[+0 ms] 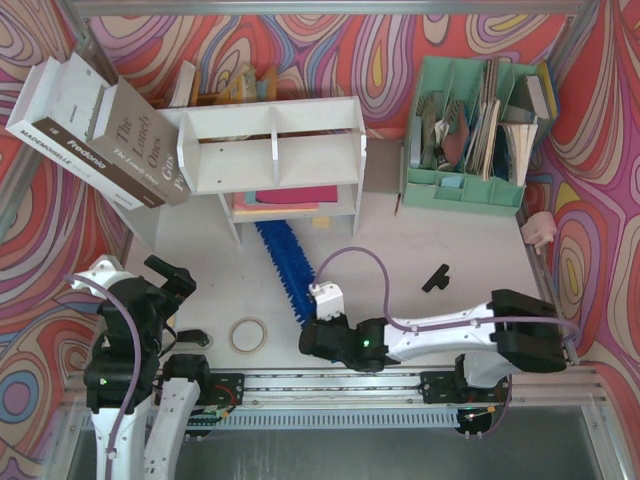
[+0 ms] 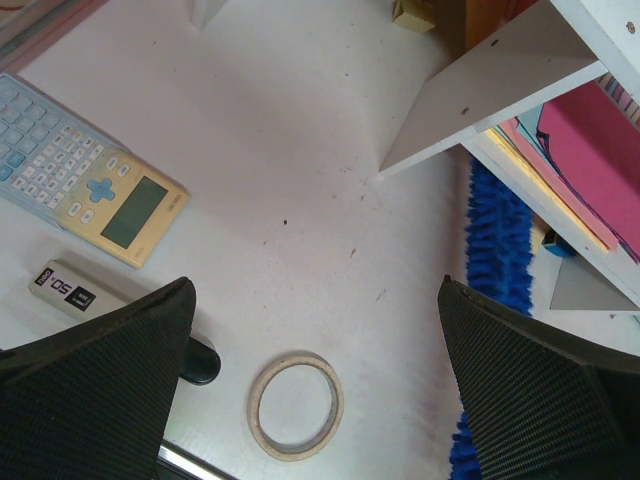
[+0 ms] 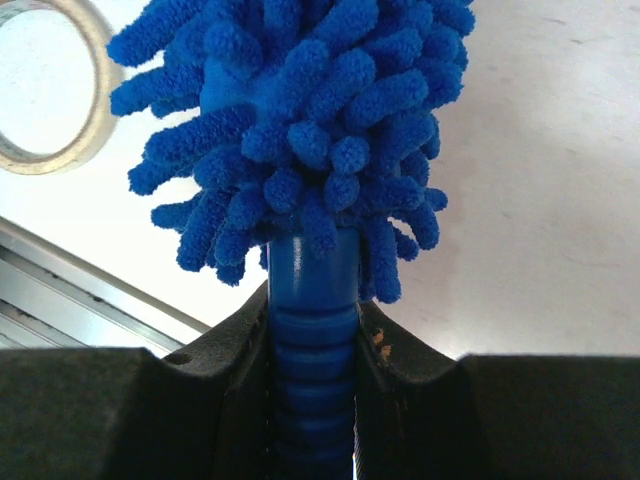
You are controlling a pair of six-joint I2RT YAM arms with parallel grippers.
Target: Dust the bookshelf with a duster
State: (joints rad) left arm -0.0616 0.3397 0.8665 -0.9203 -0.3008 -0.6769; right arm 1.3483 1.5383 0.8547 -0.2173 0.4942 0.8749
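The right fingers [image 3: 225, 345] clench the thin handle of the long blue fluffy microfibre duster [image 1: 285, 265]. Its brush lies along the table [image 1: 450, 230], running far-left toward the white wooden bookshelf [image 1: 272, 140]. The left fingers [image 2: 100, 390] hang released.

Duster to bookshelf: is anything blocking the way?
Nothing visible. The right pincer grips the duster handle, and its bristled tip reaches the bookshelf base. The tape roll lies off to the side.

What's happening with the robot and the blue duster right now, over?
Right gripper shut on duster handle. Left gripper open, empty. Duster down at table, far end at bookshelf base. Tape roll beside it, not blocking.
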